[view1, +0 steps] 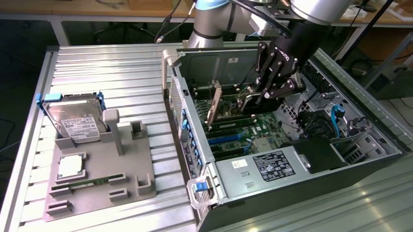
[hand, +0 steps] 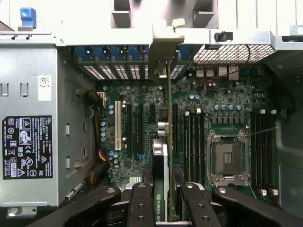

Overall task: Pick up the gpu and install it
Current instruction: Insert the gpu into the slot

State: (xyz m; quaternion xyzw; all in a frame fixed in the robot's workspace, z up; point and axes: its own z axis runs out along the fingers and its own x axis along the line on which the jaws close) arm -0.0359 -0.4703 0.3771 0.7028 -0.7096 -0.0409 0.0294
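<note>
The gpu (view1: 227, 104) stands upright on edge inside the open computer case (view1: 193, 116), over the motherboard's expansion slots. My gripper (view1: 257, 102) reaches down from above and is shut on it, one finger on each face. In the wrist view the gpu (hand: 169, 118) shows edge-on as a thin green line, with its black heatsink (hand: 160, 170) beside it. Its silver end bracket (hand: 164, 45) stands clear of the case's rear slot openings. The black fingers (hand: 141, 205) flank the card. I cannot tell whether its lower edge sits in a slot.
On the exterior view's left, a grey fixture (view1: 132, 169) holds a silver hard drive (view1: 76, 122), a processor (view1: 69, 166) and a memory stick (view1: 87, 182). Inside the case are the power supply (view1: 274, 165), the open processor socket (hand: 226, 158), a white slot (hand: 118, 125) and loose cables (view1: 335, 118).
</note>
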